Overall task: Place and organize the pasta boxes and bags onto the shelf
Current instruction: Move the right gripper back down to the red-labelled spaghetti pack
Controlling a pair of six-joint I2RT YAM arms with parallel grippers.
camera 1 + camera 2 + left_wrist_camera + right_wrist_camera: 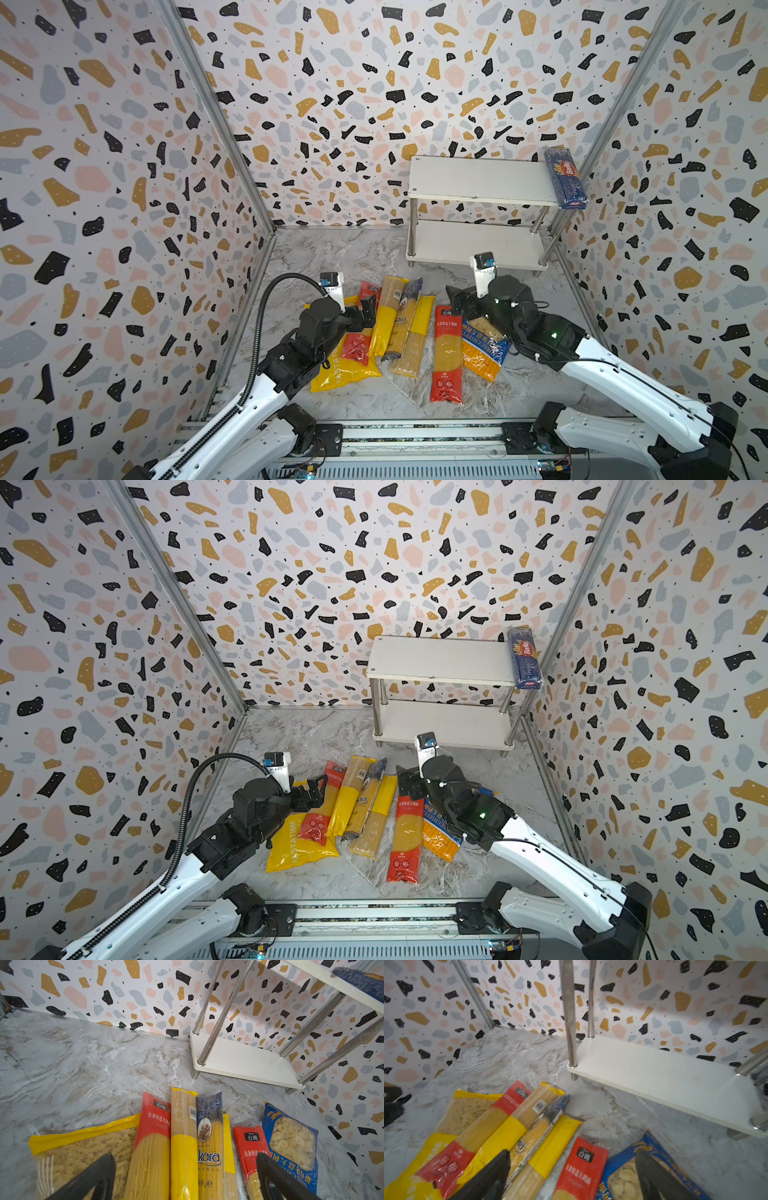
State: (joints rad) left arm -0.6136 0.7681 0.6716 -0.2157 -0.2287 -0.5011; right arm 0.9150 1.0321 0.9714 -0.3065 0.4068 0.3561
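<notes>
The shelf [478, 180] stands at the far right of the marble desk [332, 257], close to the back wall and the right wall. One packet is on it. The dark-blue Barilla pack [566, 178] lies on the right end of the top board, its length running from far to near, and its near end sticks out a little over the edge of the board.

The other seven packets lie flat on the desk in the near middle, side by side, with their long sides running roughly from near to far. From left to right they are:
- the yellow PASTATIME bag [340, 374];
- the first red pack [357, 347], lying partly on this bag;
- the first yellow pack [386, 324], the blue-grey pack [209, 1136] and the second yellow pack [415, 336], tight together and partly overlapping;
- the second red pack [448, 357], a little apart from them;
- the blue-orange bag [484, 349], just beside this red pack on its right.

The left claw [370, 307] is spread wide and holds nothing. It hangs over the far part of the PASTATIME bag and the first red pack.

The right claw [457, 299] is also spread wide and empty, above the far ends of the second red pack and the blue-orange bag. In the right wrist view one finger lies over the blue-orange bag. It does not touch the bag.
</notes>
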